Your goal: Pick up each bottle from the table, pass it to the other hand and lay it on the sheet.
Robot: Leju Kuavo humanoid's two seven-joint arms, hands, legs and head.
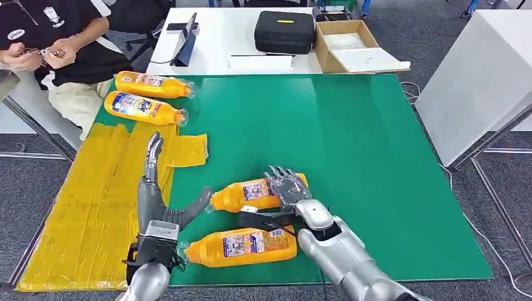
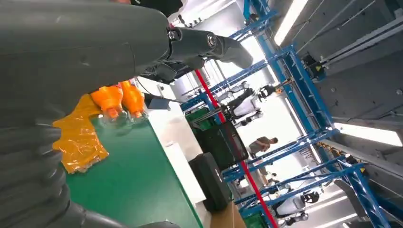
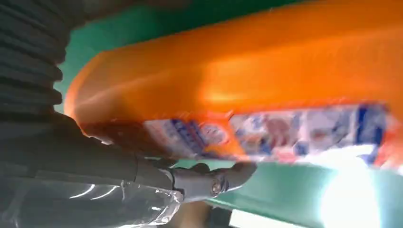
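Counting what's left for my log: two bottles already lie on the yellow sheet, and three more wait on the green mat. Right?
Not quite. The head view shows two bottles at the yellow sheet's far end, but only two bottles on the green mat, not three.

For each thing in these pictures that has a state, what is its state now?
Right hand: fingers over the bottle lying mid-mat.
Left hand: open, holds nothing.
Near bottle: lying on green mat.
Two far bottles: lying by yellow sheet.
Cardboard box: open.
Black case: closed.
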